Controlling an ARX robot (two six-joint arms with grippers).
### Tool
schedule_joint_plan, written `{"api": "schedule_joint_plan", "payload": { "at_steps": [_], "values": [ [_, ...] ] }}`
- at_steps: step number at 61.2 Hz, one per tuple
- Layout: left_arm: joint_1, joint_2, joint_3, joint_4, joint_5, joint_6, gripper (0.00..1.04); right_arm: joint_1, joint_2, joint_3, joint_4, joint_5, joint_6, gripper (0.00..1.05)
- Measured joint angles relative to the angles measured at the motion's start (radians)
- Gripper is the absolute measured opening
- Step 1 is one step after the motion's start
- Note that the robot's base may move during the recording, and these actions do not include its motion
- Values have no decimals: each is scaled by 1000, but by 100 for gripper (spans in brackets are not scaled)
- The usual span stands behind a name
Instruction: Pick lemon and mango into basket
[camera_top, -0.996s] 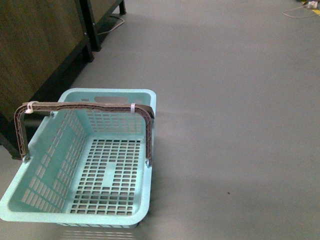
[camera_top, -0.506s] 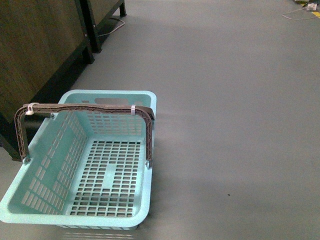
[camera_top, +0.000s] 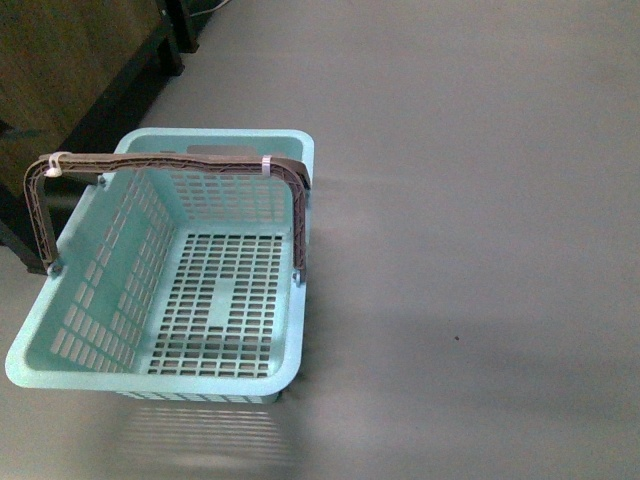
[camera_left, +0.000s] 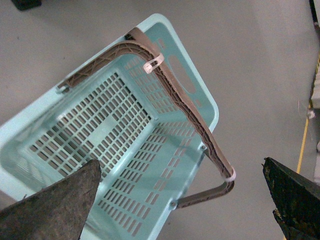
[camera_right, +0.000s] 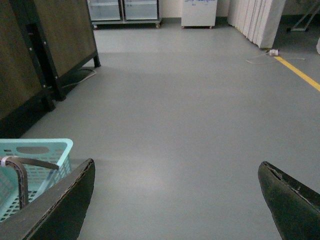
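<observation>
The basket is set empty on the floor, handle raised. The left gripper and right gripper are held spread wide, empty, presumably readied for picking.

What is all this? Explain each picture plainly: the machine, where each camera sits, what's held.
This is a robot with two arms, each ending in a two-fingered gripper. The front view comes from a camera on its body: a light turquoise slotted plastic basket with a brown ribbed swing handle seems to stand on the grey floor, with nothing in it. The other two come from cameras on the wrists. The left gripper hangs open above the basket; the right gripper is open over the floor. Neither holds anything. No lemon or mango shows in any picture.
</observation>
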Motion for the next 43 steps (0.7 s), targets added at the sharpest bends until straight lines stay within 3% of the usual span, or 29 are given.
{"api": "schedule_joint_plan", "payload": {
  "at_steps": [17,43],
  "values": [
    [-77,314,256,-32,-51,-200,98,0,0,0,0,0,0,96],
    [-101,569,627,-160,-63,-253,98,0,0,0,0,0,0,96]
  ]
}}
